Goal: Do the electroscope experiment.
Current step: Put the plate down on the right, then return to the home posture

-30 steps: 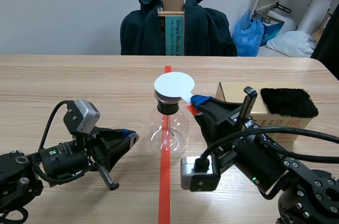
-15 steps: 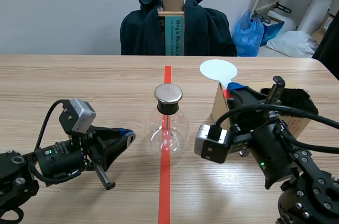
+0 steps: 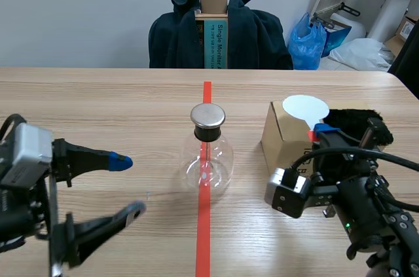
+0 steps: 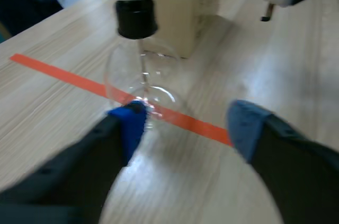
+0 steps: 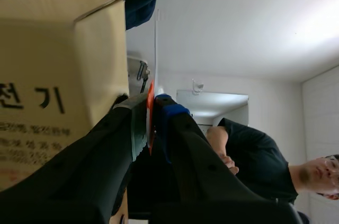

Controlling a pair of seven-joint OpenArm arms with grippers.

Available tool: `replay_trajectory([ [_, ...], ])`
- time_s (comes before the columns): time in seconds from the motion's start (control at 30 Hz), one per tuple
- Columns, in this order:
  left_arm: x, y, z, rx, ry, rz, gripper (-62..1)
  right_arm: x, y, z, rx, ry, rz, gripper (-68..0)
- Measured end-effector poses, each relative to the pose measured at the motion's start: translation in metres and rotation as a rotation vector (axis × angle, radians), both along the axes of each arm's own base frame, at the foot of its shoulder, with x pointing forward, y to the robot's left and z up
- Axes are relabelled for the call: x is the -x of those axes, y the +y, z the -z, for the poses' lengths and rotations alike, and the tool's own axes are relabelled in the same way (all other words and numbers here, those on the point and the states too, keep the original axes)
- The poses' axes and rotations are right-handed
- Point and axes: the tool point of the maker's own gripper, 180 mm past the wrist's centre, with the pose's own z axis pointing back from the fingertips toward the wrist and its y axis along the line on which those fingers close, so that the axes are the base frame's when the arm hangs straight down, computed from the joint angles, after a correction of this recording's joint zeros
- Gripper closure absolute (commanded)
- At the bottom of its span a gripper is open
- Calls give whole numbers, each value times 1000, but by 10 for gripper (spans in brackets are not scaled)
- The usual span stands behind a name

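The teal box (image 3: 214, 42) at the back has black words running down its side. They say "Single Monitor". The brown cardboard box (image 5: 53, 65) has big black Korean letters, "전기". The small print beside them is too tiny to read.

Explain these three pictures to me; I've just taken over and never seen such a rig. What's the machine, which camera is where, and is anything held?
It is a robot with two black arms. The wide picture looks from between them across a wooden table. The other two come from a camera on each wrist. On the table stand a glass flask electroscope with a metal cap and a cardboard box with a black furry pad on top. The left fingers are open and hold nothing; the flask is ahead of them. The right fingers are shut on the red handle of a white disc, above the box.
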Motion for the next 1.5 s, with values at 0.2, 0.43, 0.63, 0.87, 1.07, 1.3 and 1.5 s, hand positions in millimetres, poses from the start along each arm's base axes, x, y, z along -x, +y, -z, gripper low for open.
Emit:
replay_trajectory([
  [0.2, 33, 14, -13, 1, 72, 27, -623, 1, -2, 0, -22, 0, 9, -7],
  [0.43, 34, 32, -34, 24, 100, -13, -623, 8, -8, 30, 12, 76, 11, -7],
  [0.63, 32, 39, -41, 52, 141, -46, -623, -3, -6, 29, 2, 59, 15, -7],
  [0.87, 28, 40, -44, 79, 148, -67, -623, -4, -7, 28, -11, 59, 24, -293],
  [1.07, 28, 39, -44, 82, 147, -71, -623, -4, -5, 24, -18, 38, 13, -499],
  [1.3, 24, 41, -46, 100, 148, -94, -623, -3, -5, 15, -37, -12, 14, -517],
  [1.5, 22, 42, -46, 93, 137, -106, -623, 13, -26, 33, -43, 75, 48, -516],
])
